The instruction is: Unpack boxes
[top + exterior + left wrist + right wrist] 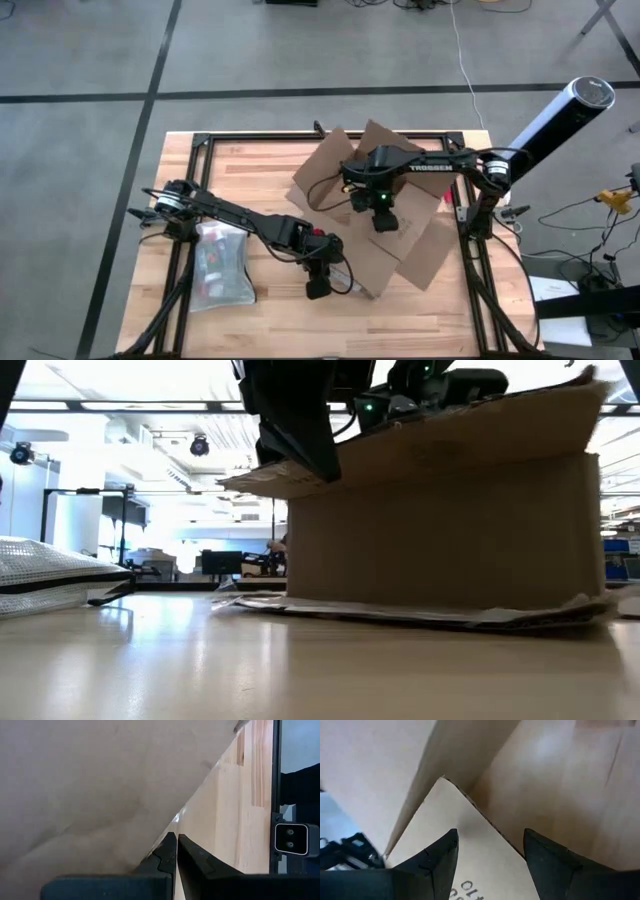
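The opened cardboard box (375, 205) sat mid-surface, flaps splayed. The right gripper (490, 852), fingers spread and empty, was over one of its flaps; the left gripper (176, 851), clenched, pressed its near corner.

A wooden table (260, 165) carries the cardboard box (420, 255) and a pouch (220, 265).

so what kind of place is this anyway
Probably a robotics lab or workshop. A pale wooden worktable framed in black metal stands on a grey concrete floor marked with dark lines, and the low view shows desks with computer monitors under ceiling lights beyond it.
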